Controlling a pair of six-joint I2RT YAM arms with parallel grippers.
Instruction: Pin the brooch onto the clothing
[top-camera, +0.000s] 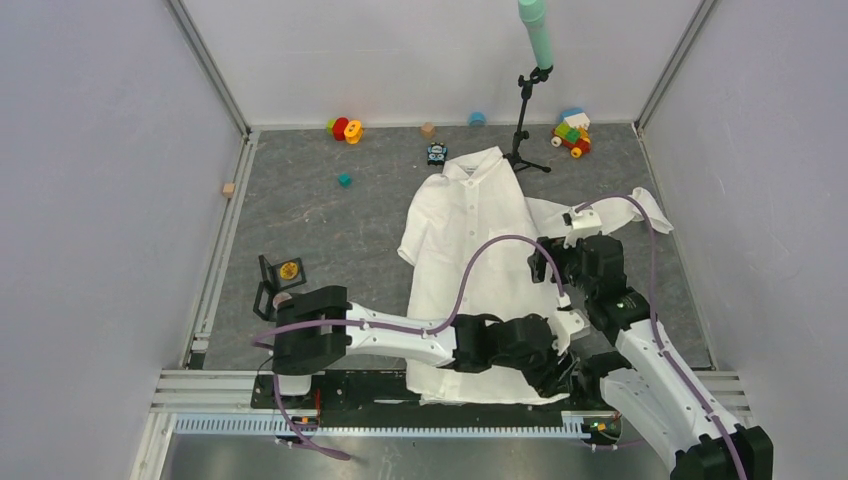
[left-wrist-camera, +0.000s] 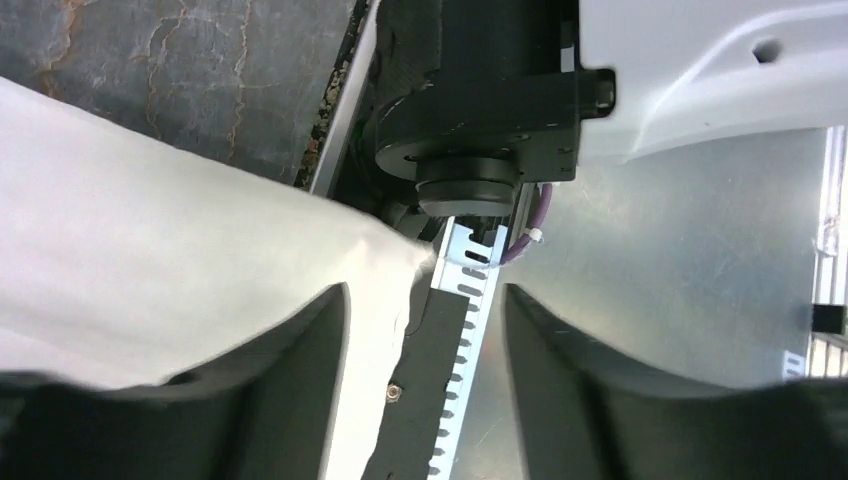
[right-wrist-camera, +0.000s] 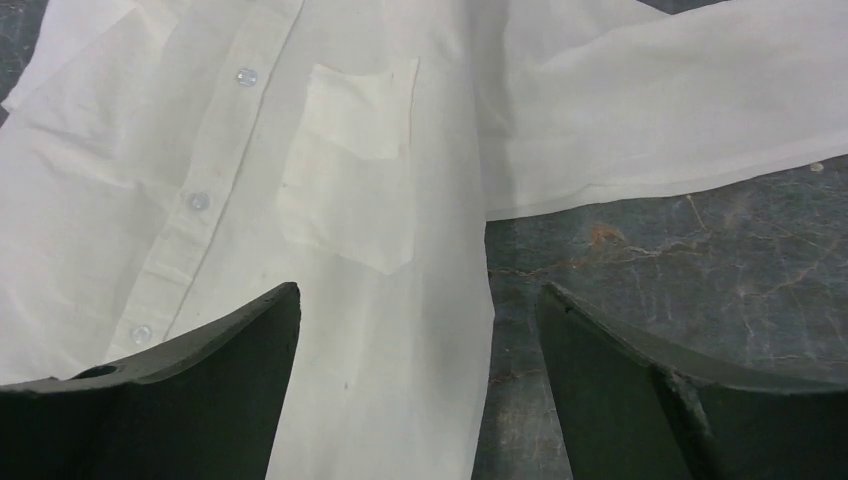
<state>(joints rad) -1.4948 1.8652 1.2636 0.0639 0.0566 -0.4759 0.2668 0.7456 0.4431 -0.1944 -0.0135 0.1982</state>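
Note:
The white shirt (top-camera: 470, 250) lies flat on the grey mat, collar to the far side, buttons and chest pocket (right-wrist-camera: 350, 160) facing up. The brooch (top-camera: 290, 269), a small yellow round piece, sits on a black stand at the near left, away from both grippers. My left gripper (top-camera: 560, 376) is open and empty at the shirt's near right hem corner; in the left wrist view (left-wrist-camera: 425, 300) the hem (left-wrist-camera: 200, 270) lies under the left finger. My right gripper (top-camera: 546, 266) is open and empty above the shirt's right side, just below the pocket in the right wrist view (right-wrist-camera: 420, 300).
A black stand with a green-tipped pole (top-camera: 527, 110) stands just to the right of the collar. Small toys (top-camera: 571, 132) and blocks (top-camera: 345, 129) lie along the far wall. The slotted metal rail (left-wrist-camera: 470, 320) and the right arm's base (left-wrist-camera: 480, 100) are right by my left gripper.

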